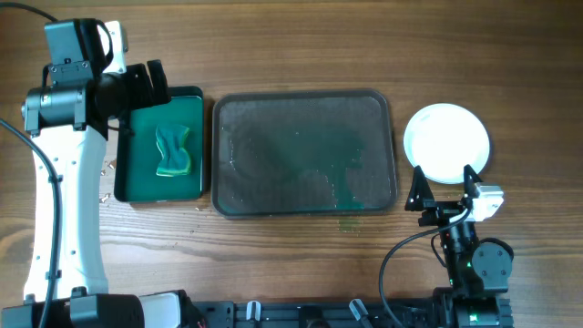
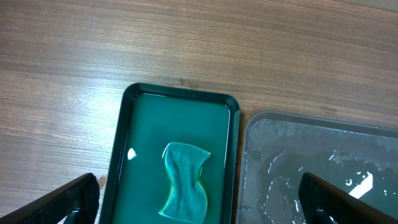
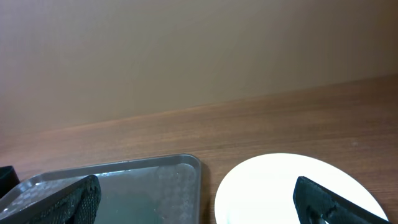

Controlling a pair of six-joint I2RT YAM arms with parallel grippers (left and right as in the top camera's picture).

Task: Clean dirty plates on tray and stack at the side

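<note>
Tray (image 1: 273, 123), dark grey-green with rounded corners, lies mid-tabletop, long sides parallel to the far and near edges. Bed is wet and streaky, with a teal-green smear (image 1: 344, 178) across its near-right part. Small teal stain (image 1: 351, 221) on the tabletop (image 1: 291, 46) just off the tray's near rim.

White plate (image 1: 446, 137) lies off the tray, on the wood toward the right edge, near the tray's far-right corner but apart from it. Face looks plain white. One round outline shows; cannot tell whether more plates lie under it.

Right end effector (image 1: 444, 179) is at the plate's near rim, fingers apart, gripping nothing. Right wrist view shows both dark fingers (image 3: 59, 199) low in frame with the plate and a tray corner between them. The fingertips do not touch the plate.

Small black tray (image 1: 141, 178) with bright green inside lies toward the left edge, just beside the big tray's left rim, narrow gap between. Teal sponge (image 1: 173, 152), waisted shape with a yellow-green edge, lies flat near its middle.

Left end effector (image 1: 148, 84) hangs over the small tray's far-left corner, fingers wide apart, empty. Left wrist view looks down on the sponge between the two fingers, clear of both.

Few pale crumbs (image 1: 109, 171) on the wood by the small tray's left rim. Black cable (image 1: 392, 264) loops by the near edge beside the right arm.
</note>
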